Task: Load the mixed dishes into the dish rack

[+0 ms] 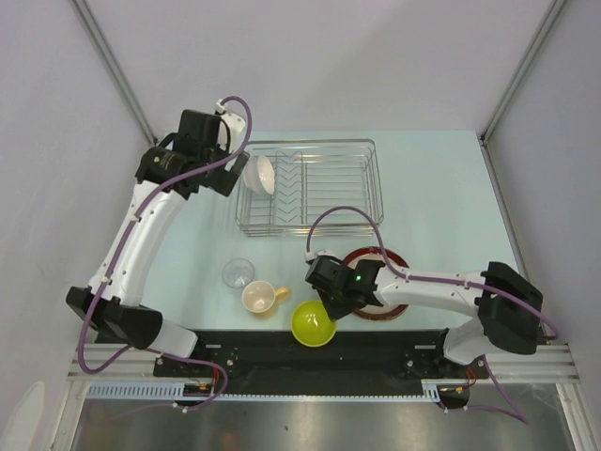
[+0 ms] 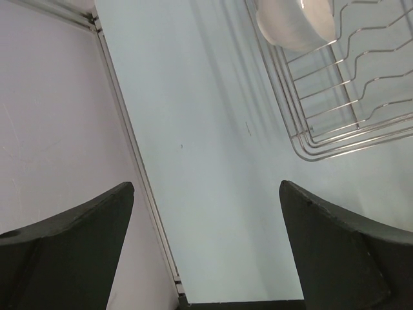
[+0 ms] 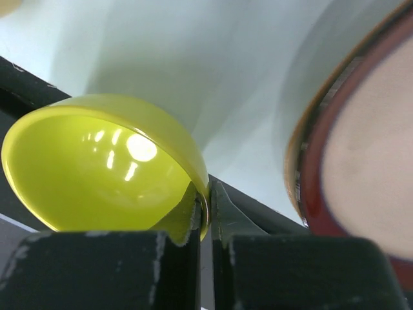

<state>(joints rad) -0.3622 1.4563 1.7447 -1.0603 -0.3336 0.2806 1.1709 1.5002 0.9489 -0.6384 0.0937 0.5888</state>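
Observation:
The silver wire dish rack stands at the back middle, with the white bowl tilted on edge in its left end; both show in the left wrist view, rack and bowl. My left gripper is open and empty just left of the rack. My right gripper is shut on the rim of the lime-green bowl, seen close in the right wrist view. The dark-red-rimmed beige plate lies under the right arm. The tan-yellow mug and clear glass stand at front left. The floral plate is not visible.
A black strip runs along the table's near edge under the green bowl. Grey walls enclose the table on the left, back and right. The left wall's metal rail runs close beside my left gripper.

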